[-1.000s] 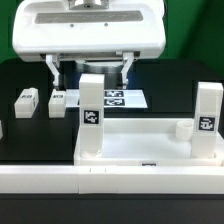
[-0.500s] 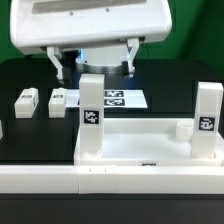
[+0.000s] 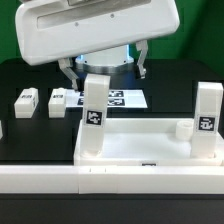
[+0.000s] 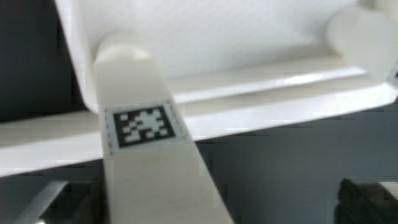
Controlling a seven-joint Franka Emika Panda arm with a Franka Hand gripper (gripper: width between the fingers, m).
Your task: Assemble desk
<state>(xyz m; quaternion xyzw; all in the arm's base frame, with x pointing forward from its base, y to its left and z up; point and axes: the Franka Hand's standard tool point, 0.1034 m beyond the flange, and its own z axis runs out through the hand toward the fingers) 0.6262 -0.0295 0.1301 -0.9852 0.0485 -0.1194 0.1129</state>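
- Desk partly built. The tabletop point(image 3: 140, 142) is a white rectangular tray with a raised rim, open side up.
- It sits on the black table point(image 3: 20, 140) along the edge nearest the exterior camera, just behind the white rail point(image 3: 110, 182).
- The tabletop's long axis runs across the exterior view, left to right.
- The first leg point(image 3: 93, 115) stands upright in the tabletop's corner at the exterior view's left. The second leg point(image 3: 207, 120) stands upright in the corner at that view's right.
- Both are white blocks with the long axis vertical, and each has a black-and-white square marker facing the exterior camera.
- A short socket point(image 3: 183, 127) rises from the tray floor just beside the second leg.
- Two more legs lie flat near the table's edge at the exterior view's left: the outer loose leg point(image 3: 26, 100) and the inner loose leg point(image 3: 58, 102). They are side by side and apart from the tabletop.
- The marker board point(image 3: 122, 98) lies flat behind the tabletop, partly hidden by the first leg.
- The gripper point(image 3: 105, 68) hangs above and behind the first leg — jaws spread wide, nothing held.
- Wrist view only: the first leg is seen lengthwise, running between the dark fingertips point(image 4: 368, 200) with a clear gap only on the right.
- Exterior view only: the second leg, both loose legs and the marker board.
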